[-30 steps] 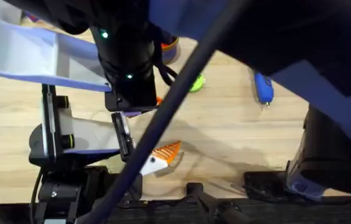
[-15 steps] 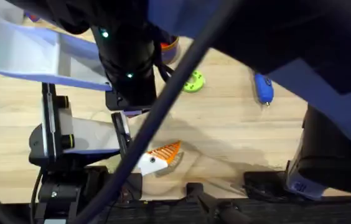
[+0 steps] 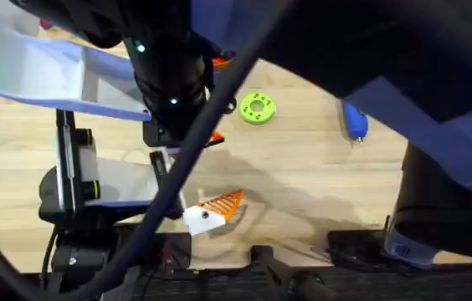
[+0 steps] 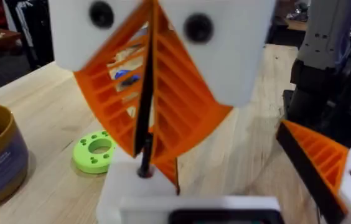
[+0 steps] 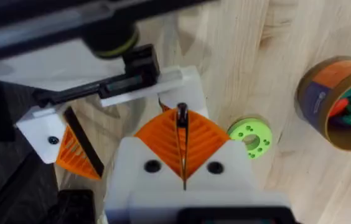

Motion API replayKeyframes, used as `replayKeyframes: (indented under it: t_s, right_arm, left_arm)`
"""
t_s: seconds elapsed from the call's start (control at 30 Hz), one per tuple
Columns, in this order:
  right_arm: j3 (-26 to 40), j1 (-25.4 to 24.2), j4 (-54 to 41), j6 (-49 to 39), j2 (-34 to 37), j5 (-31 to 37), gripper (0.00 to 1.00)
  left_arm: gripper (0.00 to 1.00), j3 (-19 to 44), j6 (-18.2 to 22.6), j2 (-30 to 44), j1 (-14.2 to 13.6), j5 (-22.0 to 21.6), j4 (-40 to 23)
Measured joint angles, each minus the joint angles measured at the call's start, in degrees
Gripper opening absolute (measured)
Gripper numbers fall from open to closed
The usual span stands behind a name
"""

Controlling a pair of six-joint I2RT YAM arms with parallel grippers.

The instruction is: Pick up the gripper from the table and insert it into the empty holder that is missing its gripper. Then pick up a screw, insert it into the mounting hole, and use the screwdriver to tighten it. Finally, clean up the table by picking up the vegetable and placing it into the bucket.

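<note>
My right gripper (image 5: 182, 134) is shut on a thin dark screw (image 5: 182, 116), orange pads pressed together. The screw's end (image 4: 144, 169) meets the white holder (image 5: 166, 84), one finger block of my left gripper (image 4: 225, 186). That gripper stands open, and its other finger (image 4: 325, 165) carries an orange tip. A sliver of orange shows by the holder behind my right pads; I cannot tell if it is the loose gripper. The blue screwdriver (image 3: 354, 119) lies at the table's right. The bucket (image 5: 340, 102) stands beyond, with red and green pieces inside. The vegetable is out of view.
A green ring (image 3: 258, 109) with holes lies flat on the wooden table (image 3: 320, 176) between the bucket and the screwdriver. A large dark blurred arm and cable cross the overhead view. My black and white left arm stands at the left.
The dark blurred link crossing the overhead view has swung to the left, uncovering the green ring. The screwdriver and the tipped finger have stayed where they were.
</note>
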Motion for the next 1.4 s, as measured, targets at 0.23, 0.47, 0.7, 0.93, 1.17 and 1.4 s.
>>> replayKeyframes:
  t_s: [0.23,0.47,0.7,0.93,1.17,1.4]
  right_arm:
    - [0.0,0.0,-0.02,0.0,0.17,-0.02,0.006]
    - [0.0,0.0,0.02,0.0,0.59,-0.24,0.006]
    - [0.01,0.0,0.04,0.02,0.85,-0.44,0.006]
    - [0.11,0.02,0.46,0.02,1.51,-0.66,0.006]
    - [0.17,0.02,0.68,0.02,1.77,-0.85,0.006]
    - [0.17,-0.61,0.19,0.26,1.79,-1.14,0.005]
  left_arm:
    - [0.985,0.0,0.0,-0.02,0.0,0.0,0.0]
    - [0.985,0.0,-0.22,0.0,0.0,-0.02,-0.02]
    - [0.985,0.0,-0.4,0.0,0.0,-0.04,-0.04]
    - [0.985,0.0,-1.55,0.0,0.0,0.04,-0.07]
    - [0.985,0.0,-1.71,0.0,0.0,0.17,-0.08]
    - [0.985,0.0,-1.7,0.0,0.0,0.17,-0.09]
